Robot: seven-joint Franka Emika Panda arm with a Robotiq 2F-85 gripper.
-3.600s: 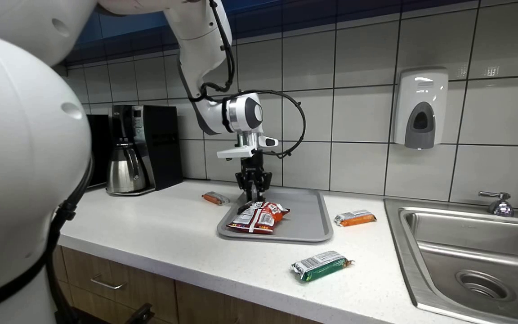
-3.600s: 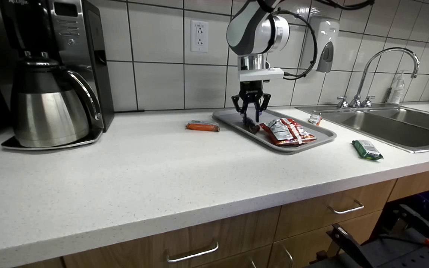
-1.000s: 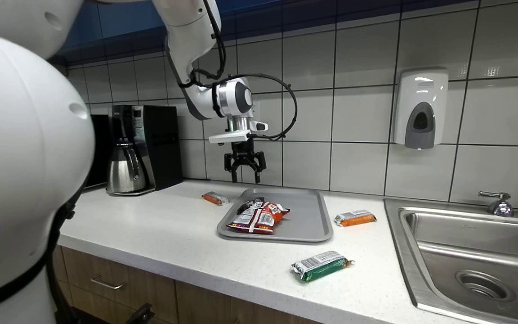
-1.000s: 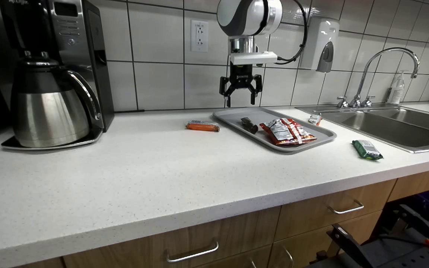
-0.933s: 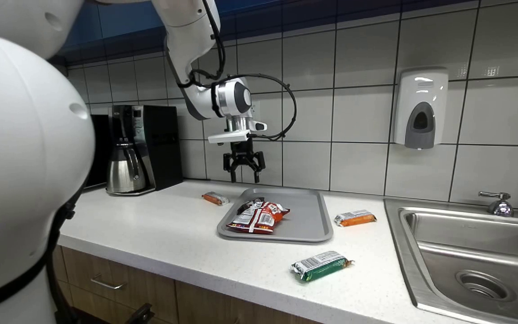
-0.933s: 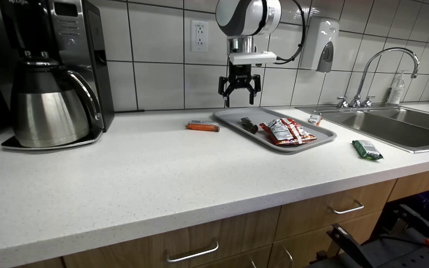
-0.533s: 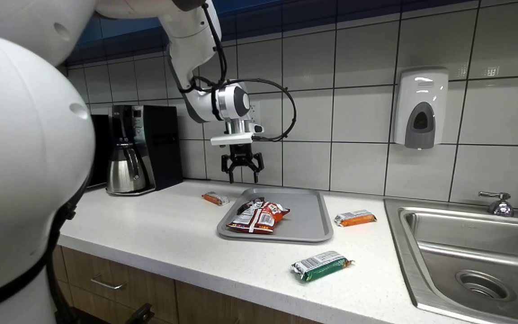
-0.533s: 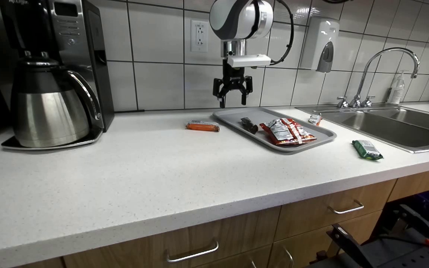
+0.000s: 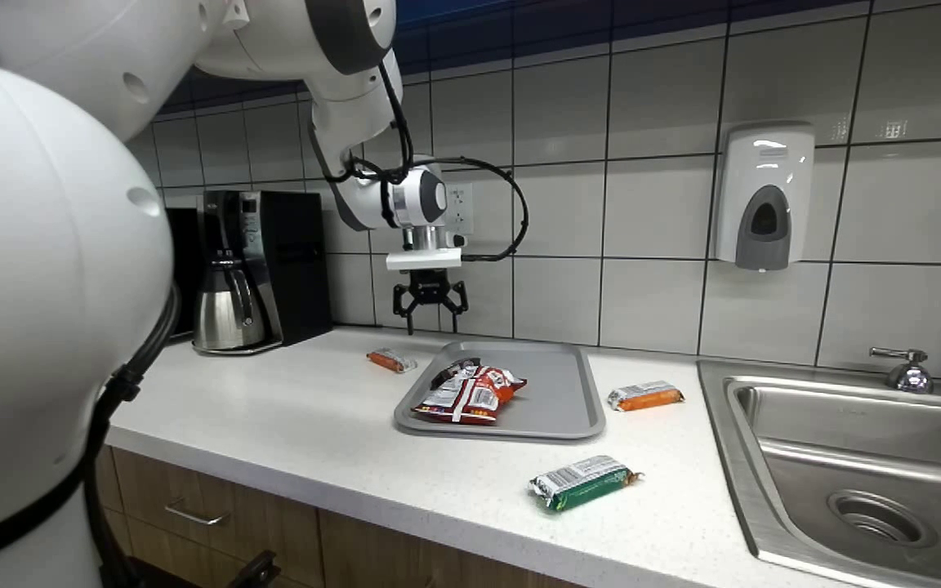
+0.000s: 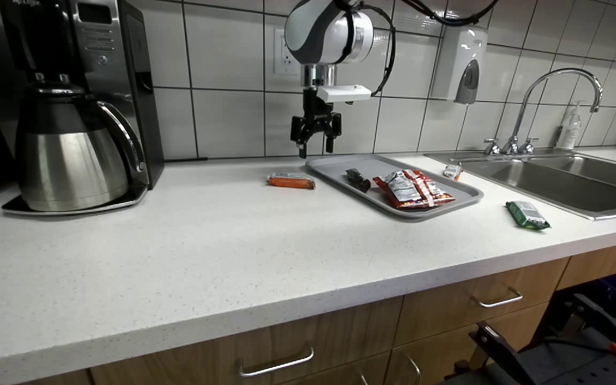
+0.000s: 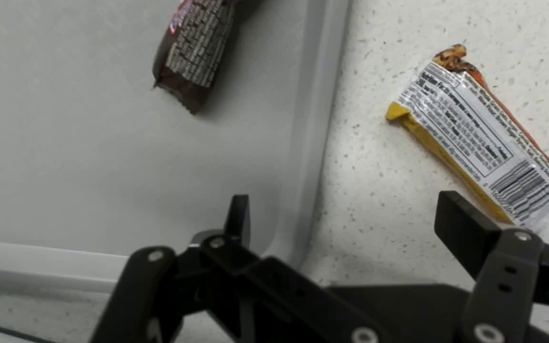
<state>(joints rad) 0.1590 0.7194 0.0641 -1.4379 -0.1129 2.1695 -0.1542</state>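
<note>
My gripper [image 9: 432, 330] hangs above the counter, its black fingers wide apart and nothing between them. In the wrist view one finger [image 11: 238, 216] overlaps the grey tray's corner [image 11: 298, 209]. The opposite finger [image 11: 465, 233] covers a corner of a bar in an orange and yellow wrapper [image 11: 479, 143]. That orange bar [image 10: 291, 181] lies on the counter beside the tray [image 10: 468, 197], lower than the gripper and not touched. On the tray are a small dark brown bar [image 10: 357, 179] and a red snack bag [image 10: 415, 190], both apart from my fingers.
A green-wrapped bar [image 9: 583, 482] and another orange bar [image 9: 646, 396] lie on the counter [image 9: 315, 425] between tray and steel sink [image 9: 724, 457]. A coffee maker with a steel carafe [image 10: 72, 166] stands at the opposite end. The tiled wall [image 9: 556, 294] rises close behind my gripper.
Earlier the gripper was down at the dark bar with its fingers closer together. It has opened, risen off the tray and shifted toward the coffee maker, turning slightly. The dark bar stays on the tray.
</note>
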